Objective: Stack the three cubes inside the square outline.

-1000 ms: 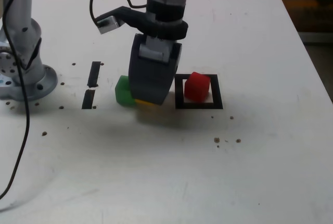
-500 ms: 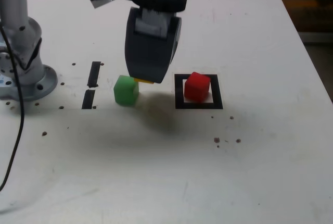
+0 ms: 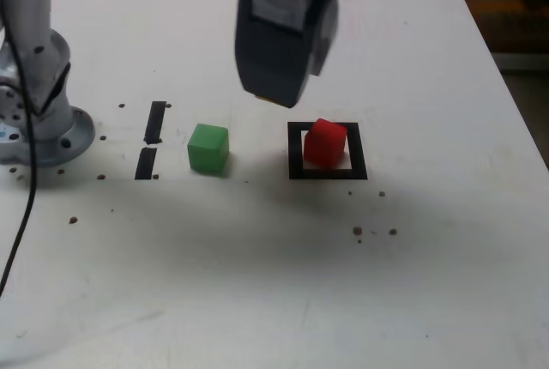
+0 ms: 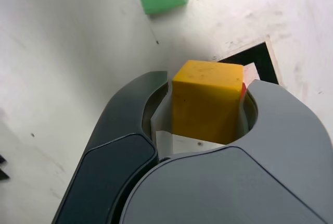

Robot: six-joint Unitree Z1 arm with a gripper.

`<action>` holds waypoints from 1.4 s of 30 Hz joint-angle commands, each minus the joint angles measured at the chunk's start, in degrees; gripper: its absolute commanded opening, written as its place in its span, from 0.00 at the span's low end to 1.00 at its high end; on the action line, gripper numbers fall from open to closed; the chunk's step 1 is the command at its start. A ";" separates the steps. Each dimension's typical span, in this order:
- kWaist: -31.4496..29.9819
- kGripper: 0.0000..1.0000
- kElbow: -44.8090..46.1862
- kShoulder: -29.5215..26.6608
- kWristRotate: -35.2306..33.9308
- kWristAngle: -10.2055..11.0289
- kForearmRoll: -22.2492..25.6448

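Yellow cube [image 4: 207, 101] pinched between the fingers [image 4: 130, 151], raised clear of the counter [image 3: 257, 283] at top centre of the exterior view. Red cube [image 3: 325, 142] tilted inside the square outline [image 3: 296, 154], centre right. Green cube [image 3: 208, 148] flat on the counter, left of the outline, beside two black tape strips [image 3: 151, 139].
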 commanded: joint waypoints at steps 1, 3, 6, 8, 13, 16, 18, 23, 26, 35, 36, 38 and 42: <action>-0.68 0.27 -6.56 3.57 1.72 0.38 2.59; -1.46 0.27 -10.83 6.17 3.28 1.05 5.28; -2.36 0.27 -14.85 8.37 5.01 1.80 7.96; -2.67 0.27 -15.96 8.85 6.03 2.03 8.93; -2.76 0.27 -16.81 8.55 9.05 1.84 10.06; -2.81 0.27 -17.49 8.37 11.93 1.37 10.13; -2.81 0.27 -17.89 8.56 14.09 0.67 10.14; -2.75 0.27 -18.09 9.53 18.76 -2.02 9.74; -2.75 0.27 -17.13 9.38 19.83 -3.41 9.15; -2.74 0.27 -13.24 6.82 19.91 -3.18 7.21; -2.73 0.27 -12.74 6.60 19.95 -2.92 6.80; -2.76 0.26 -11.90 6.28 20.08 -2.32 5.89; -3.16 0.25 -10.97 6.13 20.79 -0.94 4.38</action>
